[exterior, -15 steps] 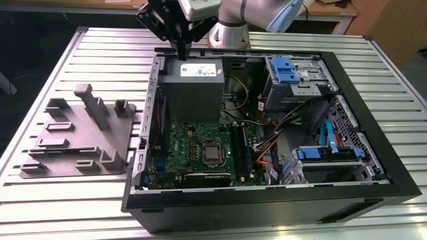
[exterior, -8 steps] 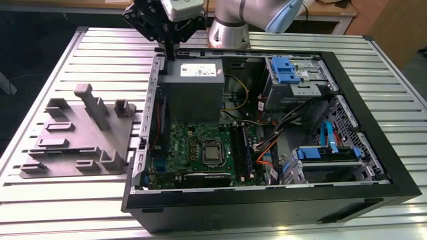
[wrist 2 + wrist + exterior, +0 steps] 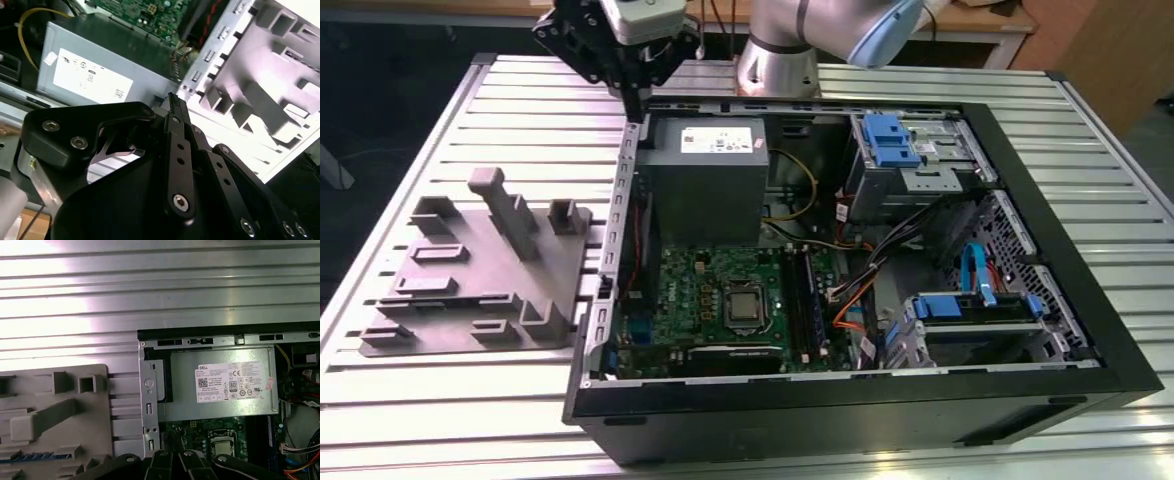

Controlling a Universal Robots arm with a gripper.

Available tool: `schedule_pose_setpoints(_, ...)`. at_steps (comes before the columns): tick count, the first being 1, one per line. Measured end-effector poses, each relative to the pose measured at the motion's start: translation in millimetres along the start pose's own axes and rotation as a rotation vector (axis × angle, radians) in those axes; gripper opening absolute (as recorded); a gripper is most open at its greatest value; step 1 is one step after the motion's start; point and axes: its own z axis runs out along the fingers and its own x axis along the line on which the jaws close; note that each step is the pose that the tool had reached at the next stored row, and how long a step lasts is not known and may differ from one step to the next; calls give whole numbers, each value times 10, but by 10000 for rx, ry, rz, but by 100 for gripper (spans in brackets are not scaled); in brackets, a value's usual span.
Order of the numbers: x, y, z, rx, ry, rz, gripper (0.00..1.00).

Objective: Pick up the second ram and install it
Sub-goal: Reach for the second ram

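My gripper hangs over the rear corner of the open computer case, at the exterior view's left, between the power supply and the grey fixture plate. Its black fingers lie pressed together, and I see nothing between them. In the first wrist view a thin dark strip with bluish marks, apparently the second ram, lies in a slot of the fixture plate, off to the side of the gripper. The green motherboard sits deeper in the case.
The case's metal rear wall stands upright just under the gripper. Upright grey posts rise from the fixture. Drive cages and orange and black cables crowd the case at the exterior view's right. The table is ribbed aluminium.
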Motion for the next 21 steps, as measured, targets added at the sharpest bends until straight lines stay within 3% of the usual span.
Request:
schedule_pose_setpoints(13,356,-27,8,1,1,1,10)
schedule_pose_setpoints(21,522,-41,16,0,1,1,10)
